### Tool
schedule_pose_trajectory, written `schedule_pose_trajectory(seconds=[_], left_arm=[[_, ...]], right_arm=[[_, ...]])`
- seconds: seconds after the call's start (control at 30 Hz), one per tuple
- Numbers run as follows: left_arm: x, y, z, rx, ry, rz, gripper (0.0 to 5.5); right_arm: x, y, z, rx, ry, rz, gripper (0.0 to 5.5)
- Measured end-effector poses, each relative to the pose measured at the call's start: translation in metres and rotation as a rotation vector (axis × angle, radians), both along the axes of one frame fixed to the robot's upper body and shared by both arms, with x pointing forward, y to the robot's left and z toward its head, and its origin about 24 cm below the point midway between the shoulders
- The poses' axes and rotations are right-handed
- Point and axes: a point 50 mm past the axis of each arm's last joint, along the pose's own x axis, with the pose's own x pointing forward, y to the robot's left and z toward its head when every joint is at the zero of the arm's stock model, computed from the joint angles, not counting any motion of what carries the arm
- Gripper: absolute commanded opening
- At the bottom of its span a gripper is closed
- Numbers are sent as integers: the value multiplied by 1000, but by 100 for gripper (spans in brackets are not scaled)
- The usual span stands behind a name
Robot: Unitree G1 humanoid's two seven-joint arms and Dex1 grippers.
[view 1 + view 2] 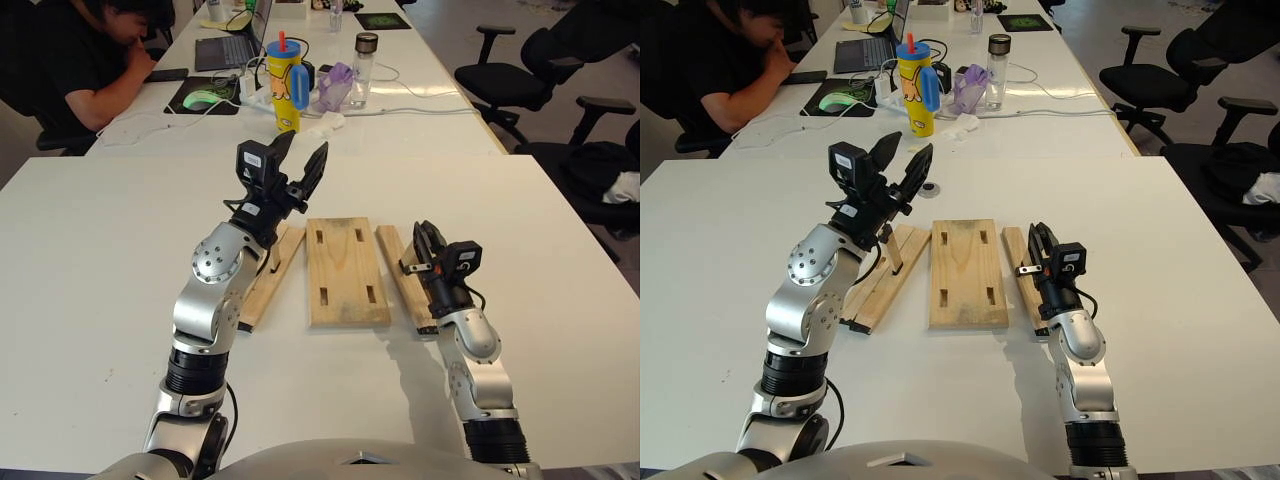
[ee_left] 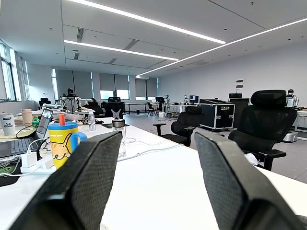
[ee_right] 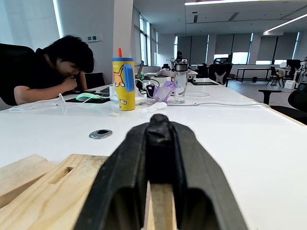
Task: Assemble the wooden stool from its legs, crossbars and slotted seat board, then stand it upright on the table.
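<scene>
- While the left claw (image 1: 303, 152) hangs spread and empty above the left leg piece (image 1: 264, 298), the right claw (image 1: 421, 240) sits low on the right leg piece (image 1: 392, 250), tips pressed together; cannot tell if it pinches wood.
- Seat board (image 1: 346, 270) lies flat between the two pieces, slots up.
- Judgement: centre the left claw over the leg's edge before closing, and lift level toward the slots.
</scene>
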Motion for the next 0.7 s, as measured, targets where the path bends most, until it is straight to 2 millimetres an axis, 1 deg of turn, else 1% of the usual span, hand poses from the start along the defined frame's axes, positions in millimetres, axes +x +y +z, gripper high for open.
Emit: schedule_pose_trajectory(seconds=[0.13, 0.17, 0.23, 0.3, 0.33, 0.37, 0.5, 0.6, 0.7], left_arm=[[0, 0, 0, 0, 0, 0, 281], [0, 0, 0, 0, 0, 0, 281], [0, 0, 0, 0, -1, 1, 281], [0, 1, 0, -1, -2, 4, 281], [0, 2, 0, 0, -2, 8, 281], [0, 2, 0, 0, -4, 10, 281], [0, 2, 0, -2, -6, 10, 281], [-1, 3, -2, -4, -5, 16, 281], [-1, 3, -3, -3, -4, 22, 281]], right_arm=[[0, 0, 0, -1, 0, 1, 46], [0, 0, 0, -1, 0, 1, 82], [0, 1, -1, 2, 23, 14, 107], [-7, 2, -17, 17, 130, 33, 136], [-9, 3, -22, 40, 166, 46, 152], [-9, 2, -20, 49, 167, 49, 169], [-2, 4, -2, 75, 119, 68, 172], [4, 3, 30, 77, 20, 72, 172], [12, 1, 58, 69, -42, 70, 172]])
